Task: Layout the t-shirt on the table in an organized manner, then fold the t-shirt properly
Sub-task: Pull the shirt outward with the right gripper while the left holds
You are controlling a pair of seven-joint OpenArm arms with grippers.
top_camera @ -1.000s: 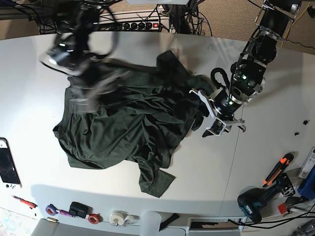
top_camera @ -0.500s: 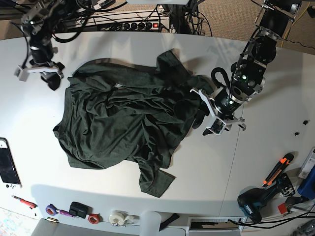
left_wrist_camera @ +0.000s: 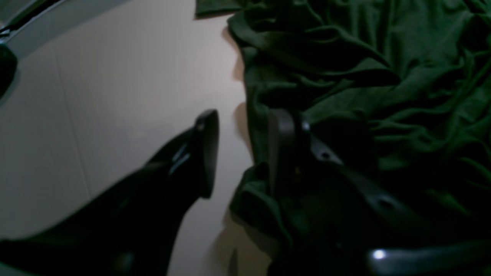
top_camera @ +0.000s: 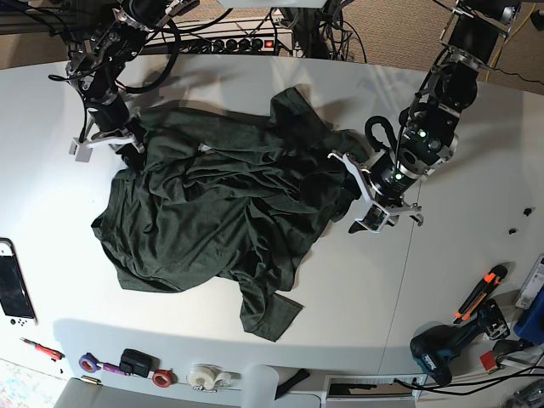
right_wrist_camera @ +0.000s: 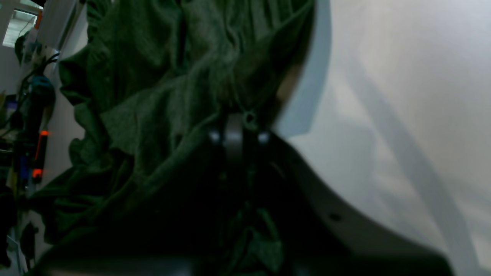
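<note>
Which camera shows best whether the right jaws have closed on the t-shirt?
The right wrist view: the right gripper is pinched shut on the t-shirt. Base view shows it small at the shirt's corner; left wrist view misses it.

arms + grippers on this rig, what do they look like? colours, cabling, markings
Both arms are black, jointed, with exposed black cables looping along them. The left gripper has a white bracket frame at the wrist, green indicator lights above it and glossy black curved fingers. The right gripper is black too, with a white bracket.
</note>
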